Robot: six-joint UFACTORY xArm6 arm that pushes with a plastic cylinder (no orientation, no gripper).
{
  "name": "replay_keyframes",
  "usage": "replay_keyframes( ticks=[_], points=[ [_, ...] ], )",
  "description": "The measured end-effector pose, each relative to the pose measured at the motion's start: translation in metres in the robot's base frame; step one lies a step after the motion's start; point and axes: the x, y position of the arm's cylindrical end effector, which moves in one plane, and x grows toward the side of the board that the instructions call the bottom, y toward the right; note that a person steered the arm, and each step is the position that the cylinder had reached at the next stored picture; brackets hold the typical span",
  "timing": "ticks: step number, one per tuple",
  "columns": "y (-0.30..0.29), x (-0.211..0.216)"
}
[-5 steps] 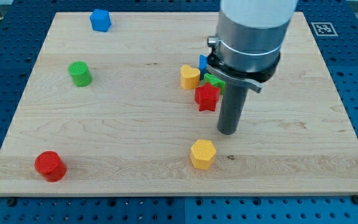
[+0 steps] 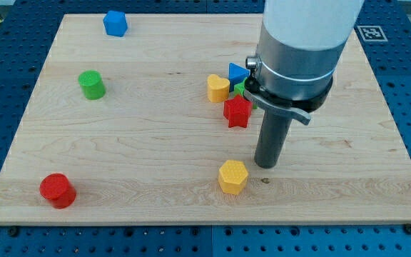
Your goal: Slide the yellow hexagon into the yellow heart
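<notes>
The yellow hexagon (image 2: 232, 176) lies near the view's bottom, a little right of centre. The yellow heart (image 2: 217, 88) sits above it in a cluster with a red star (image 2: 237, 111), a blue triangle (image 2: 237, 73) and a green block (image 2: 240, 90) that is partly hidden by the arm. My tip (image 2: 265, 164) rests on the board just right of and slightly above the yellow hexagon, apart from it, and below right of the red star.
A blue hexagon-like block (image 2: 115, 23) sits at the view's top left. A green cylinder (image 2: 91, 84) stands at the left. A red cylinder (image 2: 56, 190) stands at the bottom left. The wooden board (image 2: 148, 143) ends close below the yellow hexagon.
My tip has moved down and slightly right, ending closer to the yellow hexagon's level. More of the blue triangle now shows. No block has moved.
</notes>
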Motion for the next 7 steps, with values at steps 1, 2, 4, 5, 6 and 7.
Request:
replay_keyframes(
  ticks=[1,2,4,5,6,7],
  points=[
    [-0.001,0.006],
    [-0.014,0.013],
    [-0.048,0.034],
    [-0.047,0.034],
    [-0.014,0.042],
    [-0.008,0.072]
  ],
)
